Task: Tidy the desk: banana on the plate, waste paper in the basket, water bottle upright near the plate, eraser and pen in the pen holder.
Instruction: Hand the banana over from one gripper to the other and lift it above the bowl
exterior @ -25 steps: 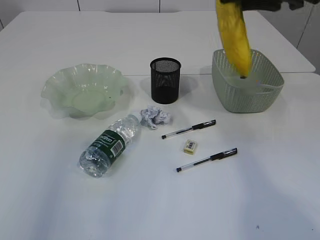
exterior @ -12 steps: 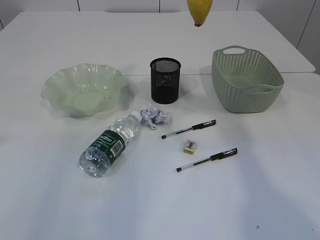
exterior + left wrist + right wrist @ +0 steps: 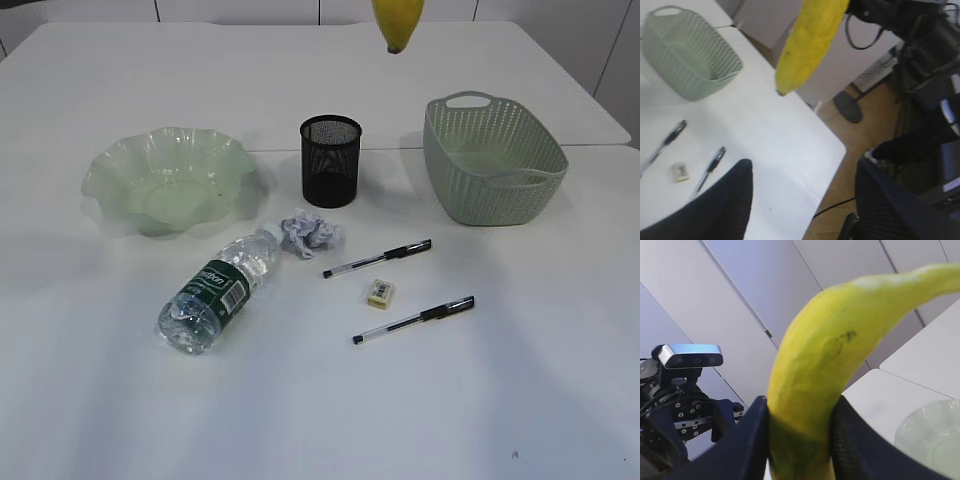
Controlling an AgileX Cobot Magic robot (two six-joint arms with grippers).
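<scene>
1. While the right gripper (image 3: 800, 440) has the banana (image 3: 840, 355) clamped between both pads, the fruit hangs high above the table, tip down; in the exterior view only its lower end (image 3: 398, 22) shows at the top edge, behind the pen holder (image 3: 331, 160).
2. Left gripper (image 3: 800, 200) has its jaws well apart w/ nothing between them; it sits raised, looking across at the banana.
3. Step in hand, as I judge it: hand banana over to the left gripper, bound for the plate (image 3: 110, 170), far left of the table. Not there yet.
4. To plate it well afterwards: travel high first, then descend. Pen holder is upright betw. the banana and the plate, so keep the hanging tip above its rim.
5. Lower over the plate's centre, not its wavy edge, and tilt so the fruit lies along the bowl, not standing on its tip.
6. Let go only once it touches; a drop could skid it out.
7. Rest still undone: bottle (image 3: 215, 293) lying on its side, paper ball (image 3: 311, 233) just beside its cap, two pens (image 3: 377, 259) (image 3: 414, 319) and eraser (image 3: 380, 292) betw. them, basket (image 3: 495, 160) on the right.
</scene>
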